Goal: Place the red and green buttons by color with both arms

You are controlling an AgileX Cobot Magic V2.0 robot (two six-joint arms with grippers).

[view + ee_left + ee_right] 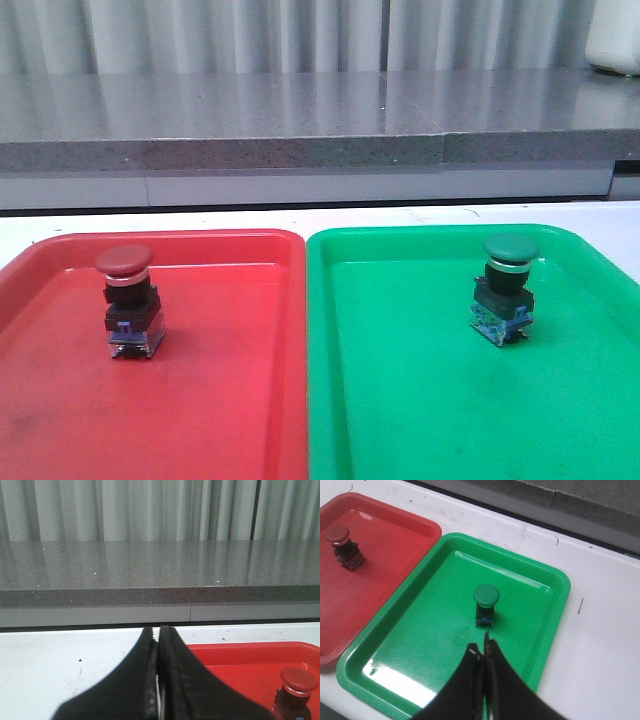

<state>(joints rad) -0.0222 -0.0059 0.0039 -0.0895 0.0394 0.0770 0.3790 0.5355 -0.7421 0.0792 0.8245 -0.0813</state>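
The red button [128,302] stands upright in the red tray [220,400]; it also shows in the left wrist view [296,690] and the right wrist view [344,547]. The green button [505,290] stands upright in the green tray [400,400]; it also shows in the right wrist view [485,605]. My left gripper [159,632] is shut and empty, held level above the white table, short of the red tray's far edge [235,650]. My right gripper [482,647] is shut and empty, above the green tray [420,635], short of the green button. Neither gripper shows in the front view.
The two trays lie side by side on a white table [600,645]. A grey stone counter [300,120] runs behind the table, with pale curtains beyond. A white container [615,40] stands at the far right on the counter.
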